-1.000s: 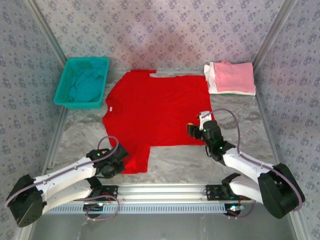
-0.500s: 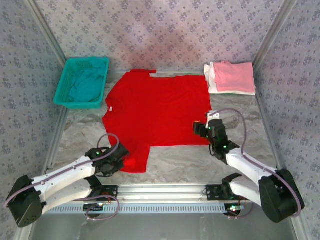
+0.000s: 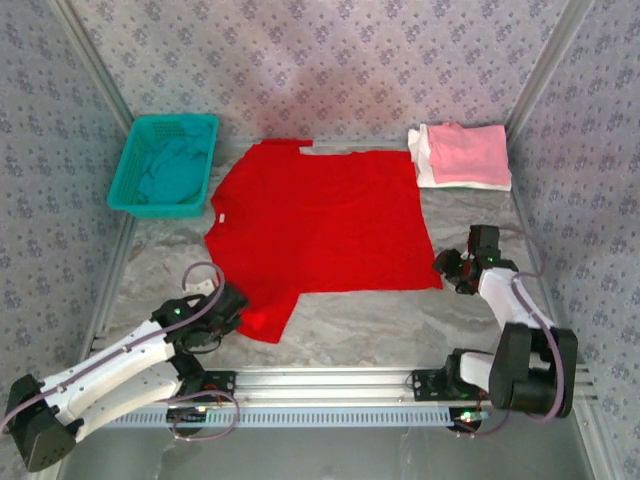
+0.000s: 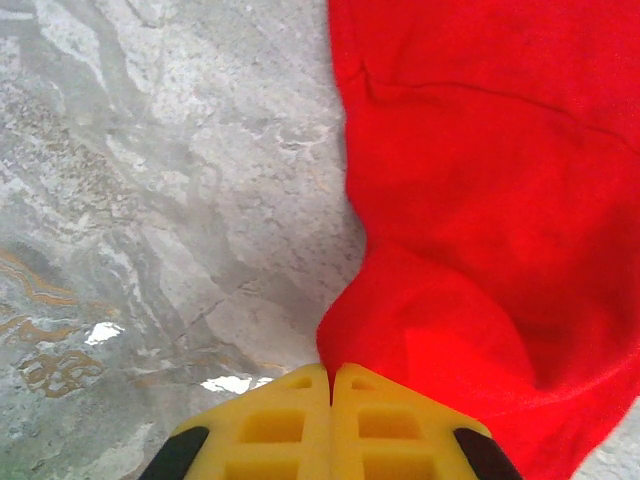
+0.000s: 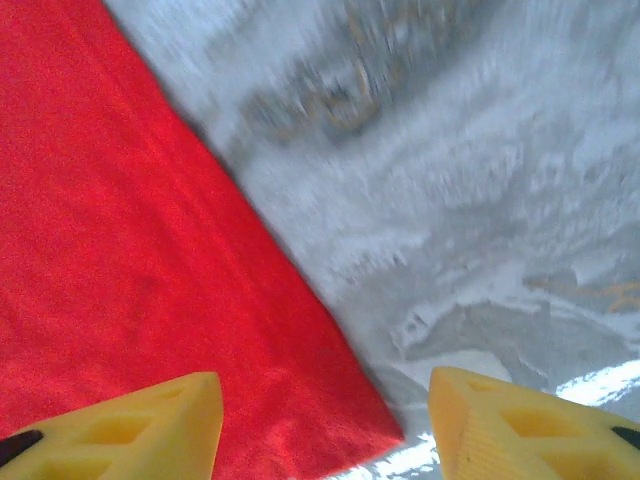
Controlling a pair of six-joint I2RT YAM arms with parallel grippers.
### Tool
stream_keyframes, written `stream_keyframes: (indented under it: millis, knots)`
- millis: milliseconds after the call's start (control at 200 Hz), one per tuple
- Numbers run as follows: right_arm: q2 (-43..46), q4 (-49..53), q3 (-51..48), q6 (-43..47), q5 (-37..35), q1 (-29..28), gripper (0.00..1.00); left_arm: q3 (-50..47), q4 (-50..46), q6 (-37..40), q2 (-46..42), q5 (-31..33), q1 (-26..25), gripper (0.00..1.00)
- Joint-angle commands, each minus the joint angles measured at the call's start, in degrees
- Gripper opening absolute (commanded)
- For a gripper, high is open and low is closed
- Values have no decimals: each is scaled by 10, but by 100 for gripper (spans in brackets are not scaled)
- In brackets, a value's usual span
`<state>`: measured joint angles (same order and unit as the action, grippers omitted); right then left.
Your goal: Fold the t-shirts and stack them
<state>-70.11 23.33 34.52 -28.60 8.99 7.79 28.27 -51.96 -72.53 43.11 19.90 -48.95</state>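
**A:** What holds things here?

**B:** A teal plastic mesh basket (image 3: pixel 127 172) stands at the far left of the grey marbled table (image 3: pixel 380 320). A crumpled teal cloth shirt (image 3: pixel 168 175) lies inside it.

**A:** And the other shirts?

**B:** A bright red cloth t-shirt (image 3: pixel 320 225) is spread flat mid-table. At the far right, a folded pink shirt (image 3: pixel 468 152) rests on a white shirt (image 3: pixel 418 160).

**A:** Any writing?

**B:** Only a small white tag (image 3: pixel 218 218) at the red shirt's left edge, too small to read.

**A:** The grippers?

**B:** The left gripper (image 4: pixel 331 375) is pinched closed on the red shirt's near-left corner. The right gripper (image 5: pixel 325 420) has its yellow fingers (image 5: pixel 130 420) apart, straddling the near-right corner.
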Motion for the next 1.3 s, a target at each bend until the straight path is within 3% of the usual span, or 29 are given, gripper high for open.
stream_keyframes:
  millis: [0,245,405,575,735,884,1014,1294]
  knots:
    - [-43,53,35,21,36,-1,55,-2,-4,-1,-4,20,5,0]
    - [-78,17,22,9,39,-15,51,-7,2,5,-7,27,9,0]
    - [-84,8,20,1,45,-32,43,-6,-3,6,-18,34,11,0]
    - [-78,14,19,-8,45,-40,21,0,-11,20,-42,38,13,0]
    - [-25,55,13,-13,26,-39,9,22,-71,5,-92,60,14,0]
    - [34,93,3,-21,19,-38,4,27,-93,9,-145,62,14,0]
    - [85,145,-13,-31,25,-38,1,50,-112,25,-140,63,10,0]
    - [176,205,-13,-52,20,-37,0,137,-190,38,-144,152,-26,0]
